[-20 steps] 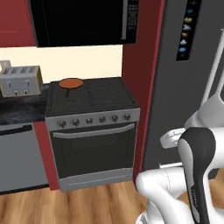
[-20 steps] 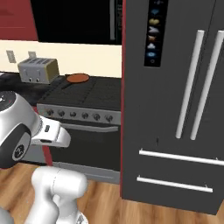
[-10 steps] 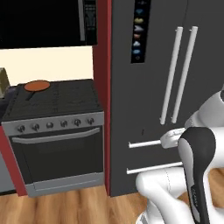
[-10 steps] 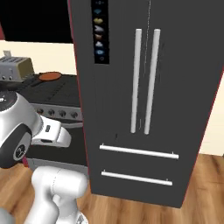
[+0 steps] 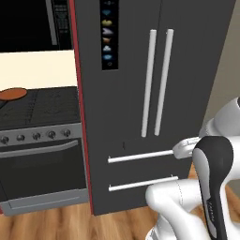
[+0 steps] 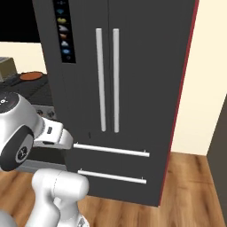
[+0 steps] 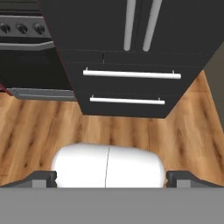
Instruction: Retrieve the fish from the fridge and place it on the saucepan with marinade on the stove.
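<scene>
The fridge [image 5: 187, 70] stands straight ahead, tall and dark grey, both doors and both lower drawers shut; its white bar handles [image 6: 106, 80] run down the middle. The fish is hidden behind the shut doors. Left of the fridge is the black stove [image 5: 42, 110] with its row of knobs. The saucepan with marinade [image 5: 12, 93] sits at the stove's back left, seen also as the saucepan [image 6: 31, 76]. My gripper [image 7: 112, 179] is open with nothing between its fingers, held low, tucked close to the base and pointing down at the floor before the fridge [image 7: 131, 43].
Wood floor [image 7: 39, 127] lies between the base and the fridge drawers. A black microwave [image 5: 33, 23] hangs above the stove. A toaster [image 6: 6, 66] shows at the far left. A cream wall [image 6: 208, 88] borders the fridge on the right.
The whole picture has slid left: the base has driven right, from facing the stove to facing the fridge. The arm keeps its folded pose.
</scene>
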